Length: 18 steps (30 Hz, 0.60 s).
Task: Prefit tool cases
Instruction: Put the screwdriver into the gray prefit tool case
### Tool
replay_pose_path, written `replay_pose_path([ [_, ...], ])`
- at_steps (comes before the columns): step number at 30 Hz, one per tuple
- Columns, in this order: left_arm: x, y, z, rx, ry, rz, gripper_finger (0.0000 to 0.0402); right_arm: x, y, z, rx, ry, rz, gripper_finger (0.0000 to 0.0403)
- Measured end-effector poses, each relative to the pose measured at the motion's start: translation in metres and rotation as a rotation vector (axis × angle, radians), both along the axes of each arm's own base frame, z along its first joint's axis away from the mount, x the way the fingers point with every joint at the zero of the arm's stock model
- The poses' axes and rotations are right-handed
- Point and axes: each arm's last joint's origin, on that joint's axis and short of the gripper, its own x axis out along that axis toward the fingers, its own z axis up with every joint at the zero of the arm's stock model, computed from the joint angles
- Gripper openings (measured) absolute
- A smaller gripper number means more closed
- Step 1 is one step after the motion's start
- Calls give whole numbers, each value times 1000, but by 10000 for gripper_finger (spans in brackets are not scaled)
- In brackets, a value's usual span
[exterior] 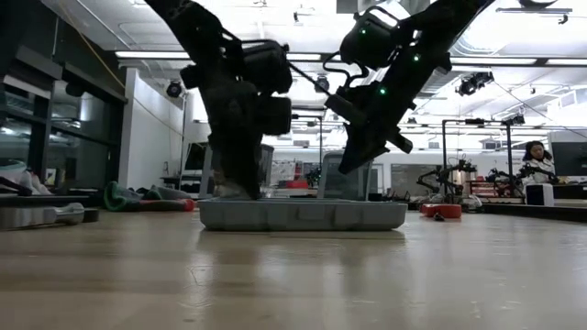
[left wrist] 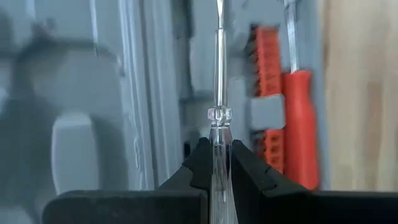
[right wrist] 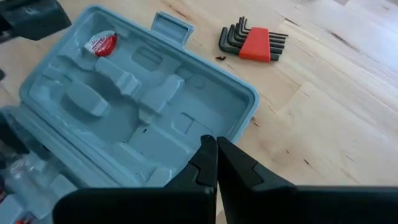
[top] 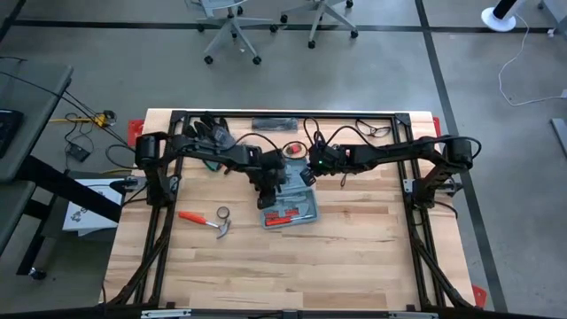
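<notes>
Your left pincer (left wrist: 221,163) pinches a clear screwdriver (left wrist: 219,118) over the open case (top: 288,209); your right pincer (right wrist: 216,163) is pressed together.

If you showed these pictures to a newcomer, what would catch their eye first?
Probably the open blue-grey tool case mid-table, with both arms bent over it. The left tool is shut on a clear-handled screwdriver above the case's recesses. An orange-handled hammer lies left of the case.

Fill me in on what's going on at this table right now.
The left gripper is shut on a clear-handled screwdriver, holding it over the open blue-grey tool case, where red-handled tools already sit. The right gripper is shut and empty, poised by the case's raised lid. A hammer, tape roll and hex keys lie on the table.
</notes>
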Motion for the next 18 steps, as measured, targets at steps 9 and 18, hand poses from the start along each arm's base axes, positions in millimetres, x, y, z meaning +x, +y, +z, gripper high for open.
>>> replay_pose_path([
  [9, 1, 0, -5, 4, 22, 25, 31, 0, 0, 0, 3, 0, 7, 0],
  [18, 1, 2, -5, 33, 35, 67, 78, 0, 2, 0, 26, -3, 31, 0],
])
